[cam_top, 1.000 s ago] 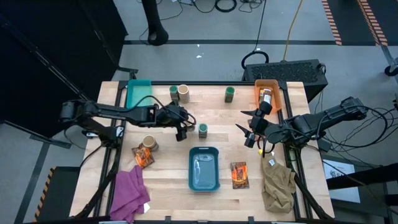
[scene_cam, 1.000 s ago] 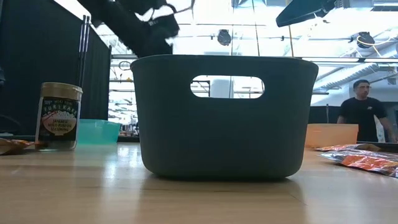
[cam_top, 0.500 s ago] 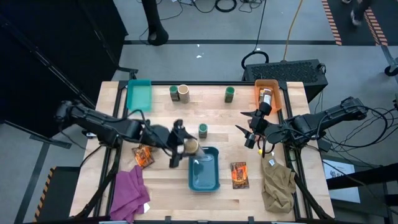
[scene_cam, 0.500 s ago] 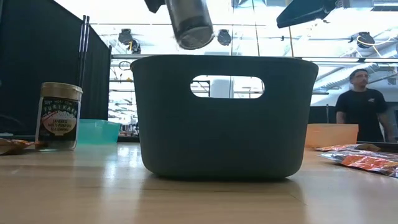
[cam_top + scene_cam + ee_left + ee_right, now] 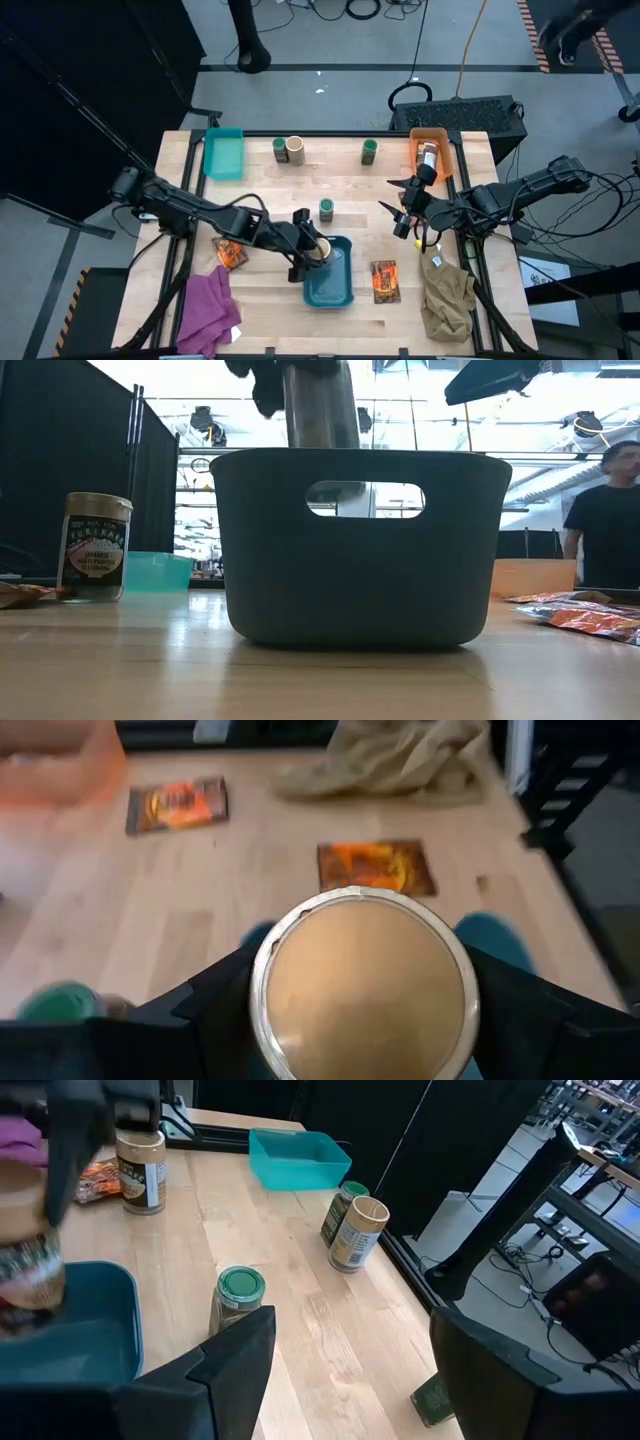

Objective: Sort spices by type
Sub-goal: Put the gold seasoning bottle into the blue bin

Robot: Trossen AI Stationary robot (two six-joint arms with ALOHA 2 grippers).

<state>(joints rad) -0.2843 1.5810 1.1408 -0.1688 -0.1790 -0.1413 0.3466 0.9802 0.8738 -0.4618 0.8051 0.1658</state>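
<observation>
My left gripper (image 5: 312, 251) is shut on a cream-topped jar (image 5: 318, 249) over the dark teal bin (image 5: 330, 290). In the low view the jar (image 5: 320, 410) stands upright and dips below the bin's rim (image 5: 360, 455). My right gripper (image 5: 400, 206) hovers open near the table's right side. Green jars stand at mid-table (image 5: 326, 209) and near the far edge (image 5: 369, 150). A green and a cream jar (image 5: 288, 149) stand side by side. Another cream jar (image 5: 97, 545) stands beside an orange packet (image 5: 230, 251). A second packet (image 5: 385, 281) lies flat. My left gripper pinches the jar's round side wall (image 5: 262, 982) between its two fingers (image 5: 215, 995), one on each side, close to its upper end. The fingers come in at a slant, more sideways than down. The jar hangs upright and lifted clear, with its lower part inside the bin.
A light teal tray (image 5: 223, 153) sits at the far left and an orange bin (image 5: 431, 152) at the far right, with a jar in it. Purple cloth (image 5: 205, 310) lies near left, khaki cloth (image 5: 447, 296) near right. A person (image 5: 610, 510) stands beyond the table.
My left gripper has carried the cream-topped jar from mid-table toward the near edge and slightly right, until it is over the teal bin. It has then gone down, and the jar's lower part has dropped from above the rim to inside the bin.
</observation>
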